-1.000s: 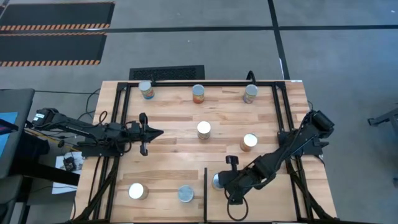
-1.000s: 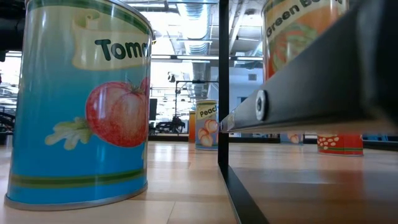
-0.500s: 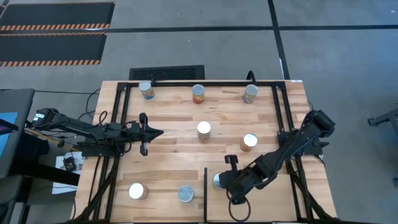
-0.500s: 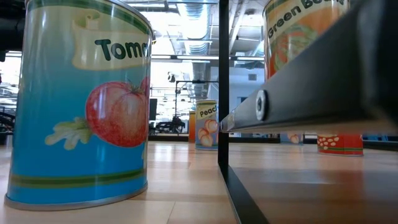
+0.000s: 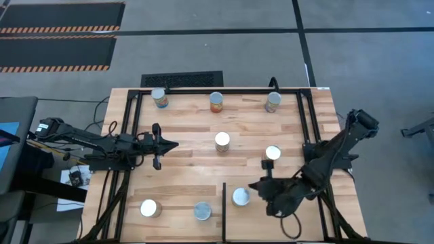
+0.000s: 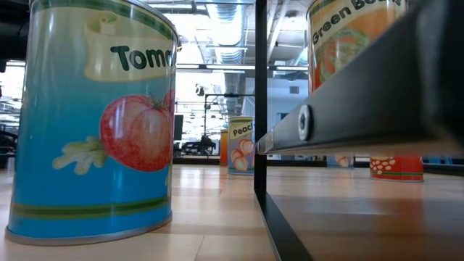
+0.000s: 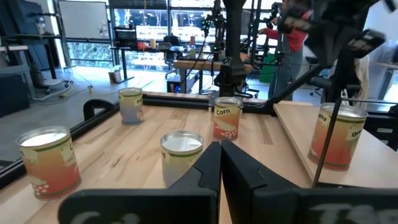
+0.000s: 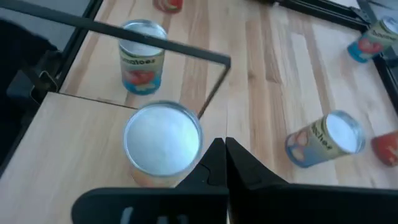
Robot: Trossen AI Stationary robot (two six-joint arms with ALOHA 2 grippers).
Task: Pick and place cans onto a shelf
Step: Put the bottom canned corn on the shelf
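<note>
Eight cans stand upright on the wooden table. One silver-topped can [image 5: 241, 196] stands on the shelf [image 5: 239, 225], just right of the thin black divider bar [image 5: 224, 202]. It also shows in the right wrist view [image 8: 163, 137]. My right gripper [image 5: 255, 188] is shut and empty, just right of this can and a little higher [image 8: 222, 148]. My left gripper [image 5: 175, 144] is shut and empty over the table's left middle [image 7: 221, 149]. It points toward the middle can [image 5: 222, 141].
Three cans [image 5: 159, 97] [image 5: 216, 102] [image 5: 272, 102] line the far edge. One can [image 5: 272, 153] stands right of centre, and two [image 5: 150, 208] [image 5: 203, 211] stand near left, beyond the divider. Black frame tubing [image 5: 303, 129] runs along the table's sides. People and equipment show in the room behind [image 7: 292, 31].
My right gripper has drawn back toward the table's right edge, away from the can on the shelf. It partly covered that can before. The can now shows whole and stands upright where it was.
</note>
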